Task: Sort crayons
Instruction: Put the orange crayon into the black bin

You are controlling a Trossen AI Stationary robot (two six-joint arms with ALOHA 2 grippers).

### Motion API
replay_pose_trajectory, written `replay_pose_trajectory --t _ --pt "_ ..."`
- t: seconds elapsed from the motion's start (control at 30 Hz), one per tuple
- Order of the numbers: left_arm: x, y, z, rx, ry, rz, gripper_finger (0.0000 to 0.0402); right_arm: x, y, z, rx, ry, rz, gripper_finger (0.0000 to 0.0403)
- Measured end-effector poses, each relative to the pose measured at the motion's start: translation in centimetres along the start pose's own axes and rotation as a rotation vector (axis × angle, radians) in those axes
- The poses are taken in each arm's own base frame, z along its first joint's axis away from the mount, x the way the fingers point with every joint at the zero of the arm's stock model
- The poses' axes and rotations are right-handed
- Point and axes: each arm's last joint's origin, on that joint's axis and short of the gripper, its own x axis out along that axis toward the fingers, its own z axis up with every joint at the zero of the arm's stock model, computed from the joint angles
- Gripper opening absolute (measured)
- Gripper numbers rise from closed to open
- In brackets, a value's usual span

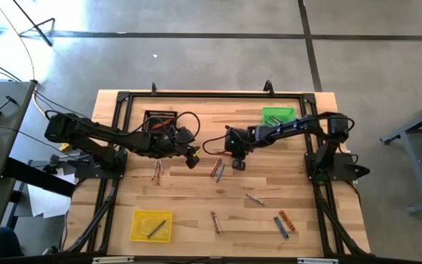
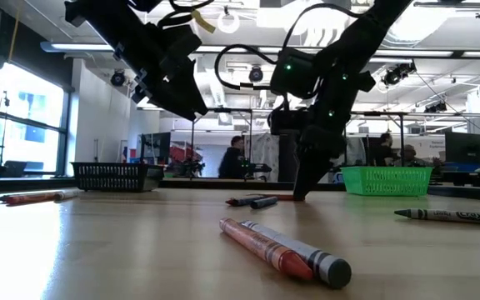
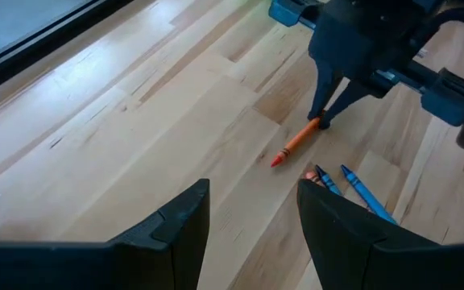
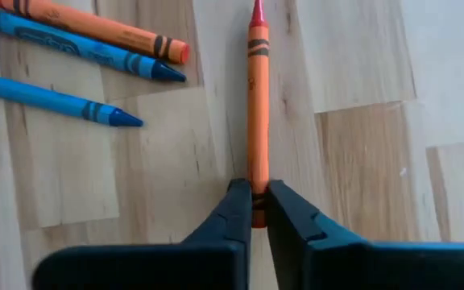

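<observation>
Right gripper (image 4: pixel 252 211) at mid-worktop (image 1: pixel 196 198), fingers pinched on an orange crayon (image 4: pixel 257 105) lying flat beside two blue crayons (image 4: pixel 63 101), left gripper (image 3: pixel 252 217) hovering nearby, fingers apart, holding nothing

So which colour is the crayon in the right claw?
Orange crayon, black bands near its tip; the right wrist view shows it best.

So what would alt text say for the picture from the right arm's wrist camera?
The right end effector is shut on the end of an orange crayon lying on the wooden table, its tip pointing away from the camera. Beside it lie two blue crayons and another orange one.
</observation>
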Motion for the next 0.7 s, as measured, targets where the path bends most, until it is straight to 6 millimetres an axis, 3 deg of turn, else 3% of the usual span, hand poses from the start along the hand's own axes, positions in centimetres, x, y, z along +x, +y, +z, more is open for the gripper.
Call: replay_pose_trajectory --t 0.27,0.7 --pt "0.0 0.0 -0.1 0.005 0.009 0.005 0.0177 -0.5 -0.8 0.0 0.054 -0.015 0.026 0.0005" --pt "0.0 0.2 -0.2 0.013 0.015 0.028 0.0177 -4.0 -2.8 0.5 0.105 -0.116 -0.006 0.0001"
